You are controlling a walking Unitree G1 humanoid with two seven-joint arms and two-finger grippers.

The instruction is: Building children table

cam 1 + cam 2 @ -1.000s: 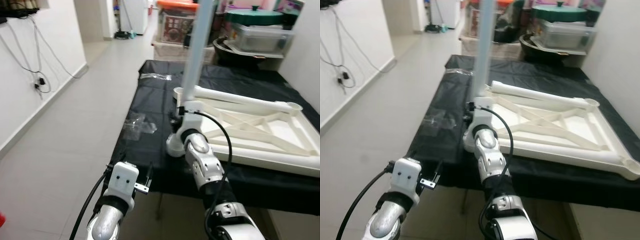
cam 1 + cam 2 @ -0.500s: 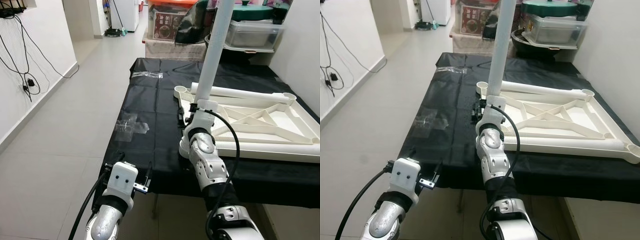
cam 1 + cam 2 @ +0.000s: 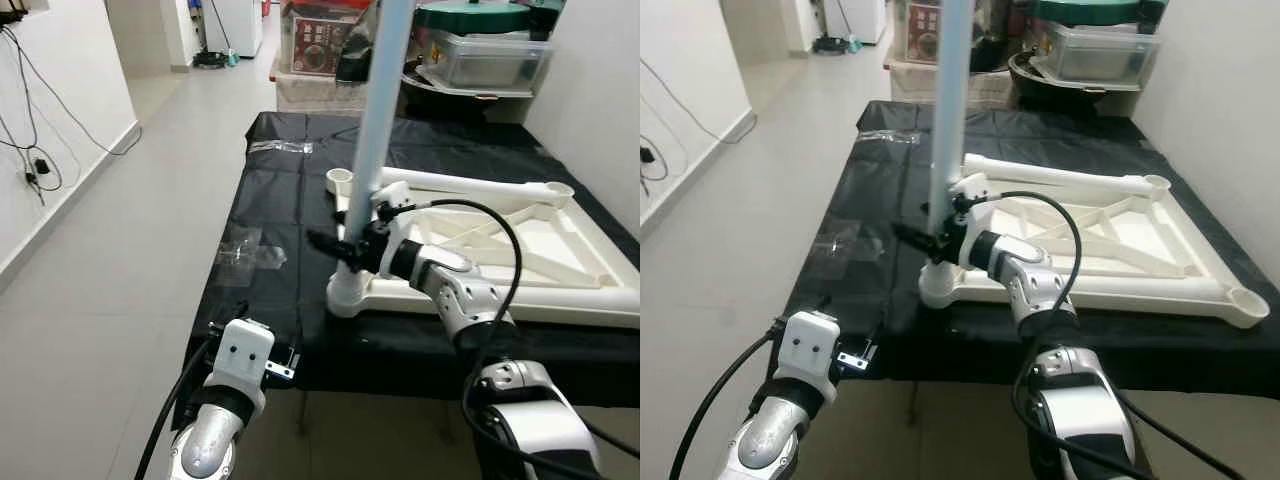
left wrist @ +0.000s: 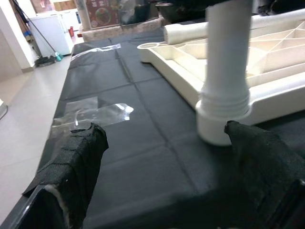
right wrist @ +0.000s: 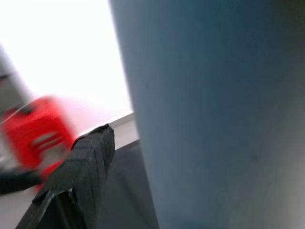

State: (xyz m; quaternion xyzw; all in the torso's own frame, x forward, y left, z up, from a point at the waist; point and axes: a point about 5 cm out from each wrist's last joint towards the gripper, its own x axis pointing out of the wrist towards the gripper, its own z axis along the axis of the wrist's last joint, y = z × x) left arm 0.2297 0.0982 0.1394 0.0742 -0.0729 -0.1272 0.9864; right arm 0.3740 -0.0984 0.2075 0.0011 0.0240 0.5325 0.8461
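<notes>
1. My left end effector [image 4: 157,157] sits low at the near left edge of the black-covered worktop [image 3: 290,200]. Its two black fingers are spread wide and hold nothing. In its wrist view the gap between them frames the corner socket and the base of the leg, which lie ahead of it and to its right.

2. The pale blue-white plastic table leg [image 3: 375,130] stands upright, its long axis vertical, with its foot in the round corner socket [image 3: 347,292] at the near left corner of the white plastic upturned children's tabletop [image 3: 560,250]. The tabletop lies flat on the worktop, ribs facing up.

3. My right end effector [image 3: 340,248] is at the leg just above that socket, reaching in from the right with its fingers pointing left. It appears to be open at the leg, though its wrist view is too close and blurred to be sure of both fingers.

4. My right arm is the nearer one, already at the leg. I judge the coming move runs down the leg's vertical axis, seating or turning it into the socket.
</notes>
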